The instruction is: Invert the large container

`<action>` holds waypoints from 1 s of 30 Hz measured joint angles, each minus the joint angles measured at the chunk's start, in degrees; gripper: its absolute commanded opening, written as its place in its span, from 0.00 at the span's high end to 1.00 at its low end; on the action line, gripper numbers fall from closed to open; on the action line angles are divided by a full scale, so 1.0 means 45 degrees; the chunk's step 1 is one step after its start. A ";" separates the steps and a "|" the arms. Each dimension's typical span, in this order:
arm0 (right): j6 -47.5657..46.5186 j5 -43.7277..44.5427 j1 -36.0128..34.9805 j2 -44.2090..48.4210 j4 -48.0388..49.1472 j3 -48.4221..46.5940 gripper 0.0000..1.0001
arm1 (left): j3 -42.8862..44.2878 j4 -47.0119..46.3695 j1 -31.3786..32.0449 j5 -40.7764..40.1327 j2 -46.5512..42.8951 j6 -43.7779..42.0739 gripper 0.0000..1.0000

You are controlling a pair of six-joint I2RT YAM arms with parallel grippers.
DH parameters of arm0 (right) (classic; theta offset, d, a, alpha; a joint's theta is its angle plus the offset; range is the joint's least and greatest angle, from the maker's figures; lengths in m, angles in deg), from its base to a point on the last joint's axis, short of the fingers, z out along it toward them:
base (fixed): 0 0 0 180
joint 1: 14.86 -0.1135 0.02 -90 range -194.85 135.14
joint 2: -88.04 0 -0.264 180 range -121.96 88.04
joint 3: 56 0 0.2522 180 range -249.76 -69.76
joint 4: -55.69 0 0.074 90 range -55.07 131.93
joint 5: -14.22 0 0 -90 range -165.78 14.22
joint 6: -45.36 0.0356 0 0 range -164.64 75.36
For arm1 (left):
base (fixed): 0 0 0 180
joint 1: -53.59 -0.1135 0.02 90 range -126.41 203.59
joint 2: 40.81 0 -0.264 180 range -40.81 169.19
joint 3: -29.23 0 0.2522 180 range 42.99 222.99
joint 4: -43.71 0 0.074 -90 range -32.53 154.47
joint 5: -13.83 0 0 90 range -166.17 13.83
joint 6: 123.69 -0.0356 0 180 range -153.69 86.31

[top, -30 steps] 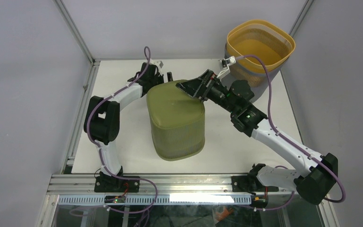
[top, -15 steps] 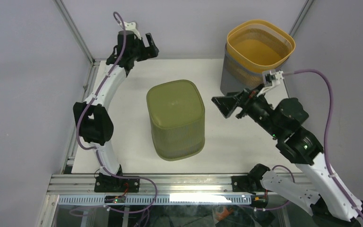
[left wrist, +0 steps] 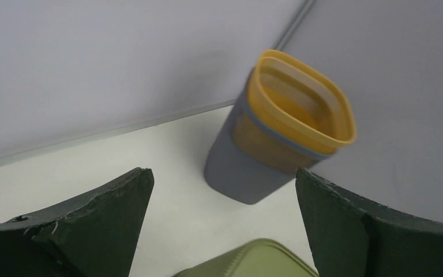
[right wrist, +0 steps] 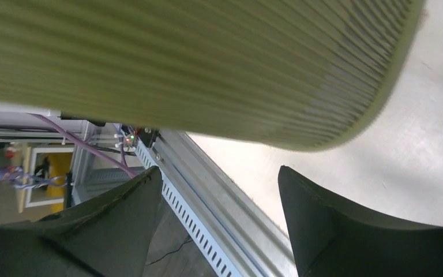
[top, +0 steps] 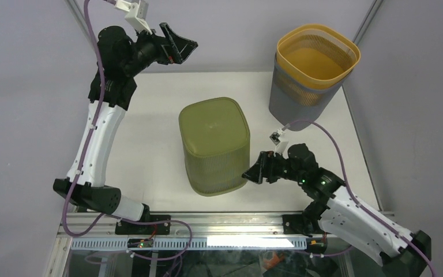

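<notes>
The large olive-green ribbed container (top: 214, 144) stands upside down in the middle of the white table, its closed base facing up. Its corner shows at the bottom of the left wrist view (left wrist: 248, 262), and its ribbed wall and rim fill the top of the right wrist view (right wrist: 196, 63). My left gripper (top: 181, 47) is open and empty, raised high at the back left, well clear of the container. My right gripper (top: 252, 174) is open and empty, low beside the container's lower right side, not touching it.
An orange basket nested in a grey bin (top: 314, 72) stands upright at the back right corner; it also shows in the left wrist view (left wrist: 277, 130). The aluminium frame rail (top: 207, 222) runs along the table's near edge. Grey walls close in the sides.
Both grippers have left the container. My left arm rose up and back to the far left corner. My right arm pulled back and dropped low by the container's lower right side.
</notes>
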 measured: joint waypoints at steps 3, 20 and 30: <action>0.0457 -0.0719 -0.0005 -0.1486 0.2424 0.0835 0.23 | -0.0019 -0.0044 0.0384 0.0787 -0.0753 0.0136 0.01; 0.3881 0.0102 -0.1258 -1.7743 1.4367 -0.8466 0.18 | -0.0971 0.0466 0.1020 0.1579 -0.1812 0.0491 0.01; 0.2414 0.1428 -0.1107 -1.3002 1.1458 -0.5421 0.16 | -0.1651 0.0913 0.1020 0.1443 -0.2006 0.0461 0.01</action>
